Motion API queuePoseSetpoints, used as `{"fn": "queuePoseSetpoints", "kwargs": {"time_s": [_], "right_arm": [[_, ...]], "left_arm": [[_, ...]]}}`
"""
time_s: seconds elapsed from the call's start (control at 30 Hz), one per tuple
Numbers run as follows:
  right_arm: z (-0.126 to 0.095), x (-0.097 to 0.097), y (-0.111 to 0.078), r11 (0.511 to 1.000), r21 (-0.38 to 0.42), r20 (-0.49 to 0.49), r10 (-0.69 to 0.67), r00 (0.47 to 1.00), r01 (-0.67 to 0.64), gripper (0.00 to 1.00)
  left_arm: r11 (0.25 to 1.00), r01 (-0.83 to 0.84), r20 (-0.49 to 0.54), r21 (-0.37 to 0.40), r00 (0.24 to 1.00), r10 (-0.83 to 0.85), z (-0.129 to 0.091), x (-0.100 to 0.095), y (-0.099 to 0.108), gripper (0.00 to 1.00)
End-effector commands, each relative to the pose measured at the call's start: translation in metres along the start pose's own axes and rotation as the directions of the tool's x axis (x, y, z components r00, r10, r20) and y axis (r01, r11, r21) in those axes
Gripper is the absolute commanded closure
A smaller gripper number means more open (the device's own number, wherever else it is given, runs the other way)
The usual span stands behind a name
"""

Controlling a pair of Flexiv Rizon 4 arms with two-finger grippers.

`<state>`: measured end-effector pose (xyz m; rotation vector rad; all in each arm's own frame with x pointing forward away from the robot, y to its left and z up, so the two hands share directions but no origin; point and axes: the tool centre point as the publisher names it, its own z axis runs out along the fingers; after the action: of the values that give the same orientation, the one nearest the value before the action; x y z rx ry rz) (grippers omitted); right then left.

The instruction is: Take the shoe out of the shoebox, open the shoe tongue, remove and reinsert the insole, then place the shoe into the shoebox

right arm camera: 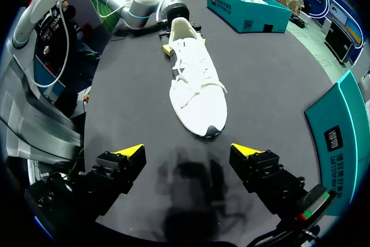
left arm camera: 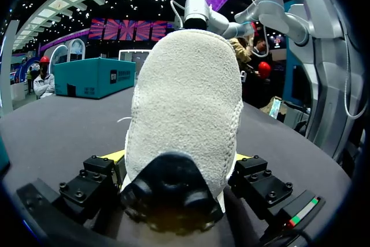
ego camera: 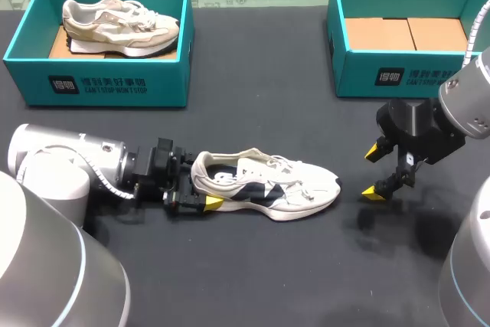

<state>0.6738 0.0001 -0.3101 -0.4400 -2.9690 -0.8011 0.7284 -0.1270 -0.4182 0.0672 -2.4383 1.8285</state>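
**Shoe out on the table, tongue-opening step due**
The left claw (ego camera: 203, 186) clamps the heel of the white shoe (ego camera: 268, 185), which lies on the table stretching ahead of it. The right claw (ego camera: 374, 172) hovers spread and empty just past the toe. It likely needs to reach the tongue next.

On the tabletop (ego camera: 253, 266) the shoe (ego camera: 268, 185) lies in the middle, nearer to the front edge. It rests on its sole, heel to the left and toe to the right. The left gripper (ego camera: 200, 183) is at the heel, and its fingers (ego camera: 213, 203) touch the heel from two sides. The right gripper (ego camera: 375, 172) hangs to the right of the toe, near it but apart, with its fingers spread. At the back left stands the left shoebox (ego camera: 96, 82), with a second shoe (ego camera: 119, 28) in it. At the back right, behind the right gripper, stands the right shoebox (ego camera: 398, 74), well apart from the other one.
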Motion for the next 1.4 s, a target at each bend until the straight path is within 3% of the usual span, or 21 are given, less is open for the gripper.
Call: {"fn": "queuePoseSetpoints", "kwargs": {"time_s": [0.03,0.47,0.67,0.83,1.07,1.13,1.2,1.4], "right_arm": [[0.000,0.001,0.000,1.000,0.001,0.002,0.000,1.000,0.000,0.00],[0.000,0.001,0.000,1.000,0.001,0.002,0.000,1.000,0.000,0.00],[0.001,-0.013,0.037,0.962,0.050,0.056,0.266,0.962,-0.268,0.00],[-0.003,-0.009,0.075,0.941,0.043,0.151,0.326,0.933,-0.335,0.00],[0.012,-0.008,0.115,0.856,0.147,0.225,0.458,0.860,-0.495,0.00],[0.016,-0.008,0.122,0.827,0.164,0.234,0.497,0.836,-0.537,0.00],[0.017,-0.007,0.126,0.759,0.195,0.269,0.568,0.778,-0.621,0.00],[0.015,-0.006,0.128,0.753,0.182,0.270,0.580,0.769,-0.632,0.00]], "left_arm": [[1.000,0.001,-0.002,-0.002,1.000,-0.001,0.001,-0.001,0.002,1.00],[1.000,0.001,-0.002,-0.002,1.000,-0.001,0.001,-0.001,0.002,1.00],[1.000,0.001,-0.002,-0.002,1.000,-0.001,0.001,-0.001,0.002,1.00],[1.000,0.001,-0.002,-0.002,1.000,-0.001,0.001,-0.001,0.002,1.00],[1.000,0.001,-0.002,-0.002,1.000,-0.001,0.001,-0.001,0.002,1.00],[1.000,0.001,-0.002,-0.002,1.000,-0.001,0.001,-0.001,0.002,1.00],[1.000,0.001,-0.002,-0.002,1.000,-0.001,0.001,-0.001,0.002,1.00],[1.000,0.001,-0.002,-0.002,1.000,-0.001,0.001,-0.001,0.002,1.00]]}}
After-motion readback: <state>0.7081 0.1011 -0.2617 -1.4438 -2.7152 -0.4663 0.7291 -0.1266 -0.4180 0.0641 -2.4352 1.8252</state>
